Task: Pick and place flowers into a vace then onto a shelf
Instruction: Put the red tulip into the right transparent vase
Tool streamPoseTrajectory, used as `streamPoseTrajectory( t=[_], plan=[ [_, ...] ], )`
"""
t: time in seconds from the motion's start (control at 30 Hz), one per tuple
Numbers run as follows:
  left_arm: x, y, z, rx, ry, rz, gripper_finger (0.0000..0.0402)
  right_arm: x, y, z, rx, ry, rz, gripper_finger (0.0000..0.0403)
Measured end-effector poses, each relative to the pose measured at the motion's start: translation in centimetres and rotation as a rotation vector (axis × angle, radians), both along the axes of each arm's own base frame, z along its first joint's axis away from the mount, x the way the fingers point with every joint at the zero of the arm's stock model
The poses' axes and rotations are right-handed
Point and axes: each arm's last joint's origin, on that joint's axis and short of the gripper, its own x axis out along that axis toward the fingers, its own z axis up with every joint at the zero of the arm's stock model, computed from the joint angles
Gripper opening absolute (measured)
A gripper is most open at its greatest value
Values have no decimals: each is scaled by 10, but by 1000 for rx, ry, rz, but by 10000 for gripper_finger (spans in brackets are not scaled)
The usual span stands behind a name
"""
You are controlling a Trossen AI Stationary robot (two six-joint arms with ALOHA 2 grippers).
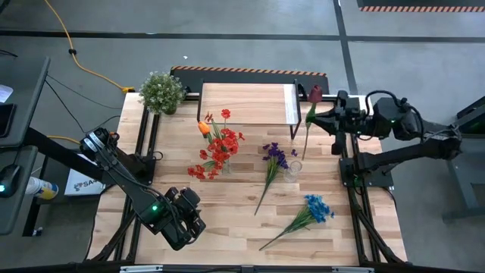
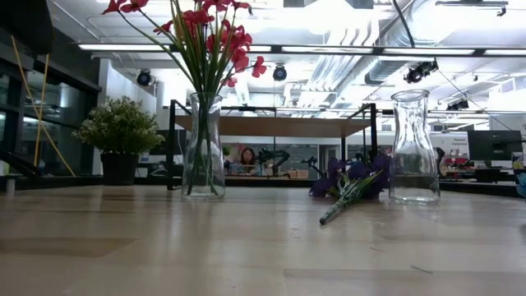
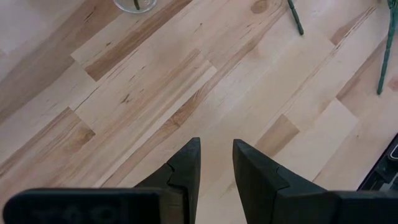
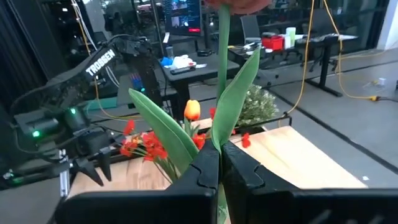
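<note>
My right gripper is shut on a dark red tulip by its green stem, held above the table's right edge beside the shelf. A glass vase near the table's middle holds red flowers and an orange tulip. An empty glass vase stands to its right. Purple flowers and blue flowers lie flat on the table. My left gripper hovers open over bare wood at the near left, holding nothing. My right gripper pinches the red tulip's green stem between its two fingers, at the place where the long leaves branch off. The fingers lie level, come from the table's right side and cross the stem. The flower stands roughly upright, bud above the fingers, lifted clear of the table.
A bushy potted plant stands at the far left corner beside the shelf. The black table frame runs along the right edge under my right arm. The blue flowers lie between the vases and the near edge.
</note>
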Motion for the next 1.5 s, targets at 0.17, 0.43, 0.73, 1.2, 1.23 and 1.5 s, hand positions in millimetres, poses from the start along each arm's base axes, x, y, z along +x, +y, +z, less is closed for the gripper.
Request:
streamPoseTrajectory(
  t=[0.17, 0.43, 0.73, 1.2, 1.23, 1.5],
  plan=[
    [0, 0, 0, 0, 0, 0, 129, -13, 3, -3, -13, 42, -10, 0],
    [0, 0, 0, 0, 1, 0, 129, -13, 7, -36, -17, 22, -15, 0],
    [0, 0, 0, -1, 1, 1, 129, -14, 8, -71, -4, -150, -12, 0],
    [0, 0, 0, -1, 1, 1, 129, -9, 8, -90, -9, -79, -1, 0],
    [0, 0, 0, -1, 1, 1, 129, -7, 8, -91, -12, -73, -2, 0],
    [0, 0, 0, -9, -2, 17, 129, 2, 9, -97, -41, -11, -11, 0]
  ],
)
